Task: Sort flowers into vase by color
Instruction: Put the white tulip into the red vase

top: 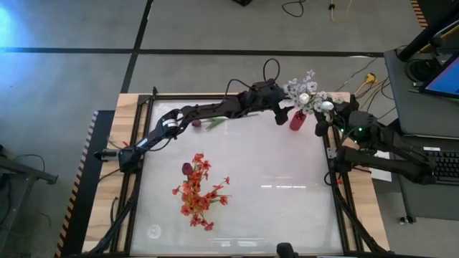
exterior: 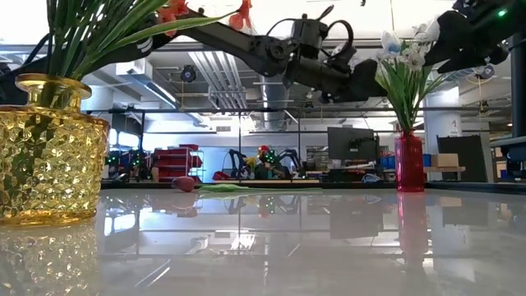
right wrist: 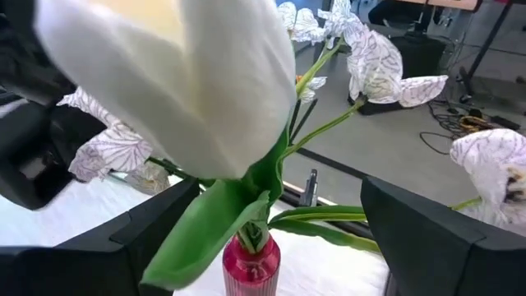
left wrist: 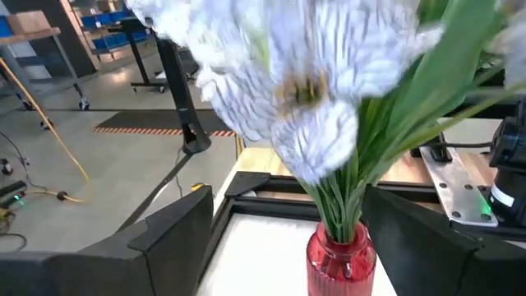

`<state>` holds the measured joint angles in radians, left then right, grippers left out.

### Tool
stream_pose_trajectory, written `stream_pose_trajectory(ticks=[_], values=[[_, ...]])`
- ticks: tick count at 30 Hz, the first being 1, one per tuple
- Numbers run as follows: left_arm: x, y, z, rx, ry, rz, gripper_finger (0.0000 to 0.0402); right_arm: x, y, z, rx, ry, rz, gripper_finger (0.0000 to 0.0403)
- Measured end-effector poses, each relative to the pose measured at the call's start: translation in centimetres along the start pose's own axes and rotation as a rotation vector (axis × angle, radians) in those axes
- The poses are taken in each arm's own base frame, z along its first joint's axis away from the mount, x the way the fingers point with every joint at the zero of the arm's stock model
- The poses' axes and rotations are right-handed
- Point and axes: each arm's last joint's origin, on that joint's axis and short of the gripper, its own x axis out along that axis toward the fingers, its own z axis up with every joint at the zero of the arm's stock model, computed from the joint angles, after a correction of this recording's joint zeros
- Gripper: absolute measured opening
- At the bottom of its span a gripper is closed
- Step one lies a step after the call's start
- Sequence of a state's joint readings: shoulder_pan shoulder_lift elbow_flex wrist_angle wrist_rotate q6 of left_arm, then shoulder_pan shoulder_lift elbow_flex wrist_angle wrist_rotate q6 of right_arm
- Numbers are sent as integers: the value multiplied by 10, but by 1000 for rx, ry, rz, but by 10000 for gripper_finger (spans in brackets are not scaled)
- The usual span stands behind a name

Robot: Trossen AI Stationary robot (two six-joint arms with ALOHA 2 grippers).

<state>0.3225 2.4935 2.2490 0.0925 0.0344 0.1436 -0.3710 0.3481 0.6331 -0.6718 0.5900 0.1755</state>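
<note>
Yellow vase (exterior: 51,148): nearest in the low view, on the worktop (top: 272,208), holding green stems with the red-orange sprays (top: 199,192); a dark maroon bud (top: 187,169) sat in the same bunch.
Loose flower (top: 208,123): a maroon bud on a green stem lay flat on the worktop near the far edge, under the left arm, not in any vase.
Red vase (top: 297,120): far right corner of the worktop, holding the white/pale lavender sprays (top: 301,89) and a white bud (right wrist: 181,90).
Left gripper (top: 285,115): reached across to the red vase, just beside it on its left. Wrist view showed both fingers spread wide, the vase neck and stems between and beyond them, nothing held. Jaws read as released.
Right gripper (top: 328,115): just beside the red vase on its right, near the white bud. Its fingers (right wrist: 427,238) were also spread wide with the vase beyond the gap. Released, empty; no contact visible.
Step in hand: judged as finishing at the white bunch, both jaws let go around the red vase.
Next move: likely the loose maroon flower. An arm would need to clear the blossoms without dragging them, drop low onto the thin stem, and clench it flat off the glossy worktop.
Risk: snagging a spray could tip the narrow red vase.
</note>
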Motion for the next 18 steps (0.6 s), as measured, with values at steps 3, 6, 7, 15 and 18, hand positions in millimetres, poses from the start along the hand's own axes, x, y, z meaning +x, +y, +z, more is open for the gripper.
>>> stream_pose_trajectory(ticks=[3, 6, 7, 15, 18], values=[[-5, 3, 8, 14, 6, 2, 295, 0, 0, 0, 2, -2, 0, 332], [-7, 5, 11, 24, 23, 2, 295, 0, 0, 1, 7, -8, 1, 332], [-8, 5, 12, 26, 30, 2, 295, -1, 0, 2, 13, -5, 3, 331], [-19, 8, 29, 31, 34, 1, 295, -17, -7, 21, 134, -32, 34, 329], [-22, 8, 34, 36, 34, 0, 295, -22, -8, 27, 183, -35, 65, 329]])
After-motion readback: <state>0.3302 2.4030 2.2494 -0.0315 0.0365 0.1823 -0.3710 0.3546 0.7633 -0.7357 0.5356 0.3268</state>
